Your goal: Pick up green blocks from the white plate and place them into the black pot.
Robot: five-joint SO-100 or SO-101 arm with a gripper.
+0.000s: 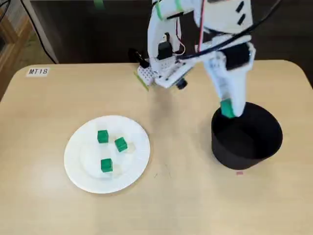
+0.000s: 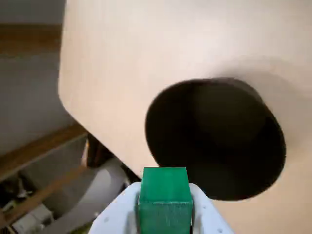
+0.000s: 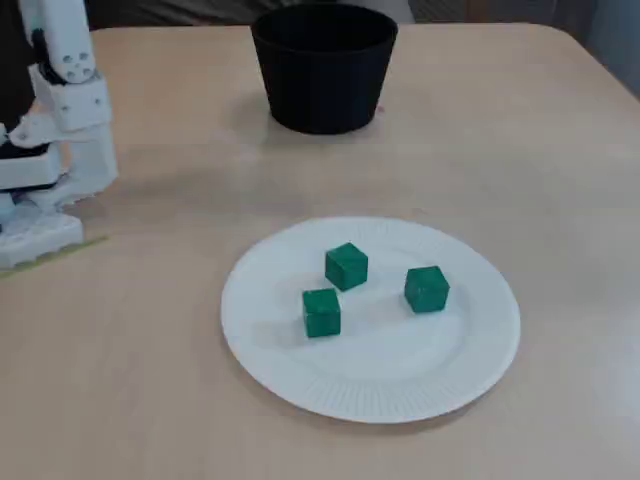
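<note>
My white gripper (image 1: 228,108) is shut on a green block (image 1: 226,108) and hangs over the left rim of the black pot (image 1: 247,137). In the wrist view the held block (image 2: 165,200) sits between the white fingers (image 2: 206,216), with the pot's dark opening (image 2: 217,136) just beyond it. Three more green blocks (image 1: 102,136) (image 1: 121,144) (image 1: 106,165) lie on the white plate (image 1: 78,166). In the other fixed view they lie near the plate's middle (image 3: 346,266) (image 3: 321,311) (image 3: 426,289), with the pot (image 3: 323,70) behind; the gripper is out of that frame.
The arm's base (image 1: 161,73) stands at the table's back edge, left of the pot, and shows at the left border (image 3: 50,150) in the other fixed view. A label reading MT18 (image 1: 38,71) is stuck at the table's far left corner. The table edge (image 2: 66,102) drops off beside the pot.
</note>
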